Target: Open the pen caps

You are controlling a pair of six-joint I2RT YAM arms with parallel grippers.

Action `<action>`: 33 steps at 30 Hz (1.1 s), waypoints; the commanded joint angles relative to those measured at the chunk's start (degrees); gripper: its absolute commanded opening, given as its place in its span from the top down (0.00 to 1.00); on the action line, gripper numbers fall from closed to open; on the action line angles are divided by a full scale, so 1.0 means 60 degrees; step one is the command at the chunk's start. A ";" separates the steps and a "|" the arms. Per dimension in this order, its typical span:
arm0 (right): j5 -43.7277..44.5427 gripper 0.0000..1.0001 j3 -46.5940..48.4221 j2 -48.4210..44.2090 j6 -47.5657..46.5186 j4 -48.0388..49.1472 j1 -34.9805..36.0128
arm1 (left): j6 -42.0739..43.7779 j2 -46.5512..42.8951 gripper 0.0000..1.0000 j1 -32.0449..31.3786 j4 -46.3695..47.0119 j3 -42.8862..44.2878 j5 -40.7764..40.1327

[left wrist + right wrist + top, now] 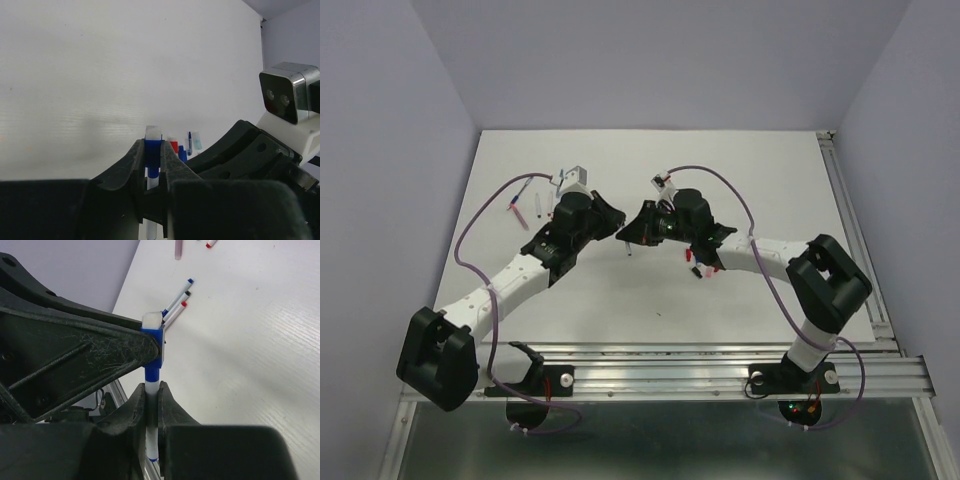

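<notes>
Our right hand [151, 392] pinches the pen barrel [152, 384] tight, left hand [152, 152] clamps its dark blue cap [154, 352] above the desk [720, 300]; we judge this cap still on, three bare-tipped pens [177, 302] already done.

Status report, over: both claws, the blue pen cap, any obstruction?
Shut: left claw on dark blue cap, right claw on pen barrel. Cap not yet off. Nothing in the way; loose pens lie apart.
</notes>
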 commanded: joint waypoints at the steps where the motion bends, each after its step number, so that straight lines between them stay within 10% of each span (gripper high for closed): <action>1: -0.0751 0.99 -0.0629 -0.0674 0.0224 0.0877 0.0386 | 0.0282 -0.0033 1.00 0.0018 0.0967 0.0159 -0.1016; 15: -0.0140 0.99 -0.4674 -0.4015 0.1074 0.0614 0.1837 | 0.0633 0.1799 1.00 0.2347 0.1921 0.1462 -0.0947; 33: 0.5324 0.99 -0.2404 -0.5114 -0.0625 -0.5039 0.0650 | 0.1997 0.1666 1.00 0.1163 0.1422 0.0203 0.1500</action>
